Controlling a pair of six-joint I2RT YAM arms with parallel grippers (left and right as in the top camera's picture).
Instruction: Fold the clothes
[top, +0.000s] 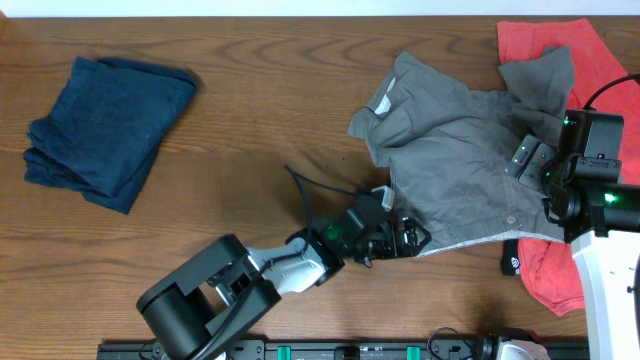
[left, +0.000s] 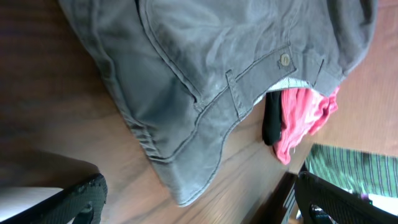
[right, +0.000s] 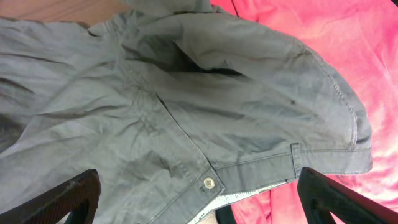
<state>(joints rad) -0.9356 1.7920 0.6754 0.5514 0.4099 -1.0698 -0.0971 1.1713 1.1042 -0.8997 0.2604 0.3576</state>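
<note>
Where grey shorts (top: 450, 160) lie on top, red garment (top: 530, 45) partly hidden

A wide strip of bare table (top: 260, 90) is left between the folded blue garment (top: 105, 125) and the grey trousers (top: 460, 160). The right part is covered by the trousers and the red cloth (top: 545, 45) beneath. The left gripper (top: 413, 240) and the right gripper (top: 528, 160) are placed at their edges.

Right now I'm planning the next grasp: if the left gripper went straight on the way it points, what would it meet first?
Most likely the grey shorts: their near edge lies straight ahead of the left gripper, between its open fingers. Depth is hard to judge, but nothing else shows in between.
</note>
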